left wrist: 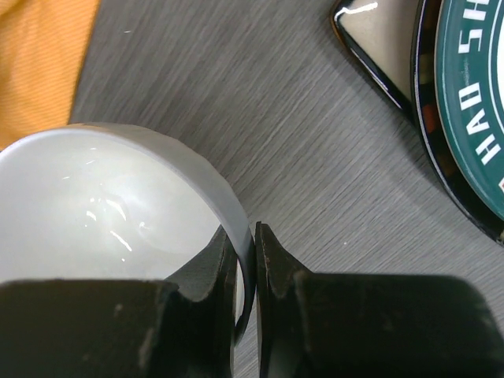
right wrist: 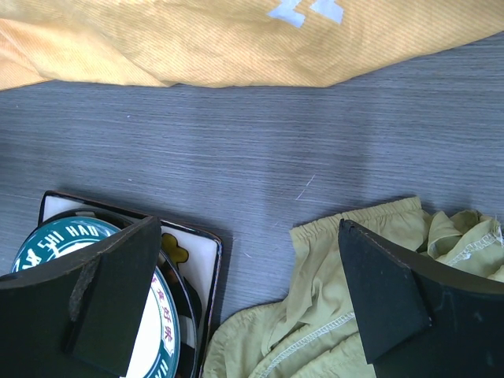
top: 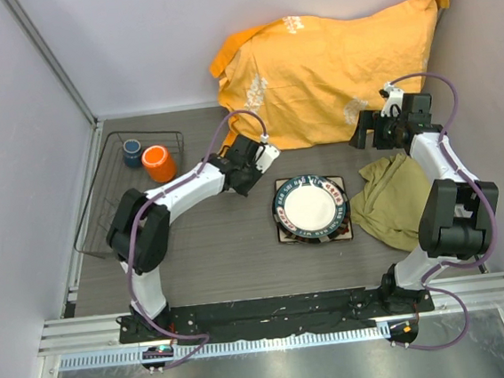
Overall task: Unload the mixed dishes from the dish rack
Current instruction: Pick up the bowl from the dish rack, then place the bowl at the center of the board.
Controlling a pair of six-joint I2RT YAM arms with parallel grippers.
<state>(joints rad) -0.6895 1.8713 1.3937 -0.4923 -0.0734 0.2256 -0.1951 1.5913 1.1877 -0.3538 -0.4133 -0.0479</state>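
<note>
My left gripper is shut on the rim of the white bowl, one finger inside and one outside, low over the table. In the top view this gripper is left of the plates and hides the bowl. The round dark-rimmed plate lies on the square flowered plate at mid table; both show in the right wrist view, the round plate and the square one. The orange mug and dark blue cup stand in the dish rack. My right gripper is open and empty.
A large orange cloth is heaped at the back. An olive green cloth lies right of the plates, below my right gripper. Grey walls close in both sides. The plates' edges sit just right of the bowl.
</note>
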